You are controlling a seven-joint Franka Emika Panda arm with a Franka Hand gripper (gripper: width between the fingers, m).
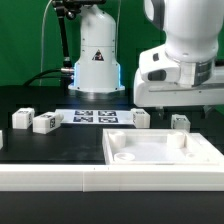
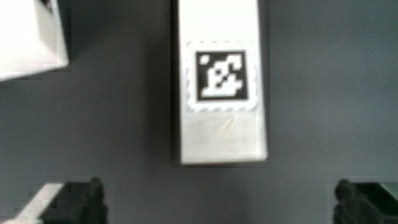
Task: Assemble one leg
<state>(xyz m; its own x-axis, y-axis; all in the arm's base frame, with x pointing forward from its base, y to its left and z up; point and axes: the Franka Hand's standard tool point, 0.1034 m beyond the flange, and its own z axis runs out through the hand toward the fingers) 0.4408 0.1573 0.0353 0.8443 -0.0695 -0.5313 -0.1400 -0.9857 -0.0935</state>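
Note:
Several white legs with black-and-white tags lie on the black table in the exterior view: two at the left point(image 1: 20, 119) point(image 1: 46, 122), one near the middle point(image 1: 141, 118), one at the right point(image 1: 180, 121). My gripper point(image 1: 180, 106) hovers just above the right leg. In the wrist view that leg point(image 2: 222, 80) lies lengthwise with its tag facing the camera. It is ahead of my gripper point(image 2: 221, 200), not between the fingers. The dark fingertips point(image 2: 71, 202) stand wide apart and hold nothing.
The large flat white square panel point(image 1: 165, 150) with round corner sockets lies at the front right. The marker board point(image 1: 98, 117) lies mid-table before the arm's base point(image 1: 97, 60). A white rail point(image 1: 50, 175) runs along the front. Another white part point(image 2: 32, 40) shows beside the leg.

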